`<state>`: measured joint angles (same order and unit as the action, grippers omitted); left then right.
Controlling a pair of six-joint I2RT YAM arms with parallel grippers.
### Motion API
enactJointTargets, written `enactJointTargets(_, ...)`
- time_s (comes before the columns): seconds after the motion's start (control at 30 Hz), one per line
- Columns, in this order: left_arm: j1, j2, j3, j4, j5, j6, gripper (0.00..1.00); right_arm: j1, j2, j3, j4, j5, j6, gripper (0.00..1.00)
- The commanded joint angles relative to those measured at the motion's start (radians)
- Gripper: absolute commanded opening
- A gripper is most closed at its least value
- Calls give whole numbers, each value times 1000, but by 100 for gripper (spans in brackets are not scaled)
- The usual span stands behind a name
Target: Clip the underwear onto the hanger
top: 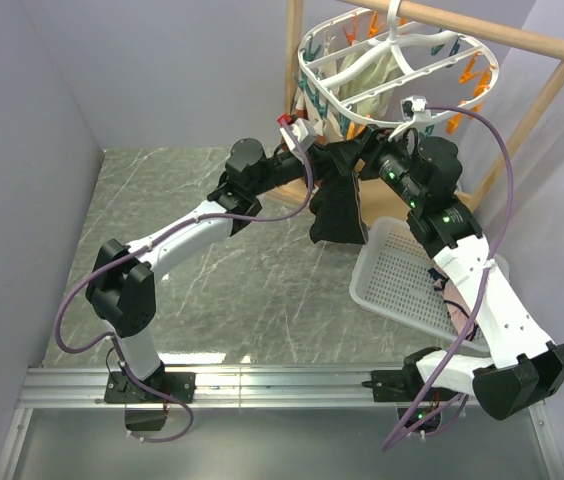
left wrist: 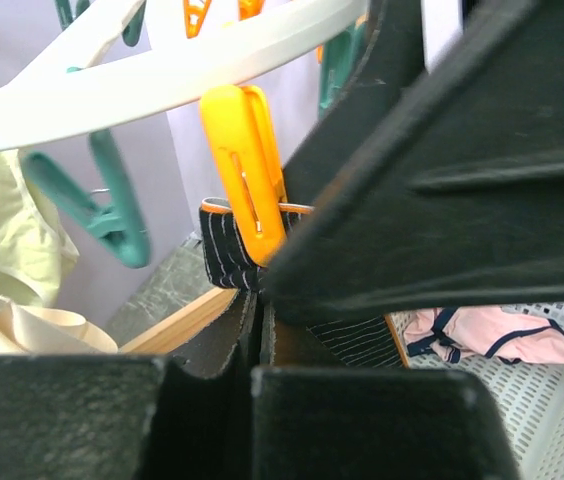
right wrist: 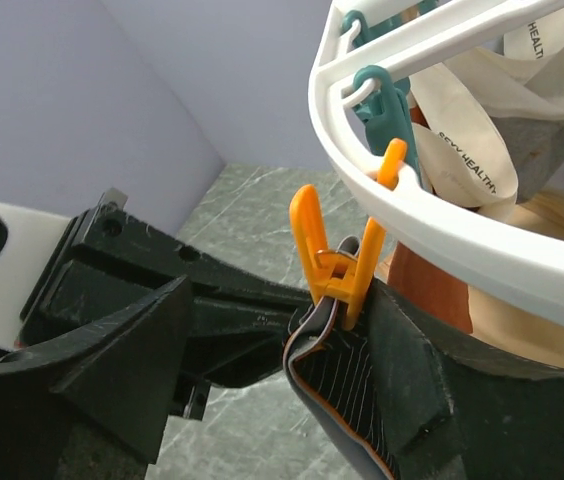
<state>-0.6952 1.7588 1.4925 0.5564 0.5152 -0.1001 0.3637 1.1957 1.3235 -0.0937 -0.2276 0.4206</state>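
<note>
The white oval hanger (top: pixel 482 60) hangs from the wooden rail. An orange clip (right wrist: pixel 337 260) on its rim is shut on the waistband of the black pinstriped underwear (top: pixel 337 215), which hangs down from it. The clip also shows in the left wrist view (left wrist: pixel 247 180), biting the striped band (left wrist: pixel 224 250). My left gripper (left wrist: pixel 259 330) is shut on the underwear's edge just below the clip. My right gripper (right wrist: pixel 287 300) is open, its jaws standing either side of the clip and waistband, with the right finger (right wrist: pixel 432 380) against the fabric.
A white basket (top: pixel 402 280) stands under the hanger with a pink cloth (left wrist: pixel 492 335) in it. Cream cloth (top: pixel 367 75) and a rust-brown cloth (right wrist: pixel 432 290) hang on the hanger. Teal clips (left wrist: pixel 112 215) dangle nearby. The wooden rail frame (top: pixel 492 35) stands behind.
</note>
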Motion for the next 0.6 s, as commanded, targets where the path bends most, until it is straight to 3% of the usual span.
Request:
enactJointTargets(0.0,13,-44,-8,36,-30,-35,4,-2,-30,-4,-18,-65,-26,77)
enactJointTargets(0.07,20,-50,-12,17,-41,-41,8,-3,-47,-24,-27,-69,-45,78)
enactJointTargets(0.27,62,-61,-31,-16,-46,-130,35,-3,-73,-43,-112,-56,-101,85)
enactJointTargets(0.57,85,-113,-103,-18,2,-164,55,-3,-123,-115,-141,-82,-111,88)
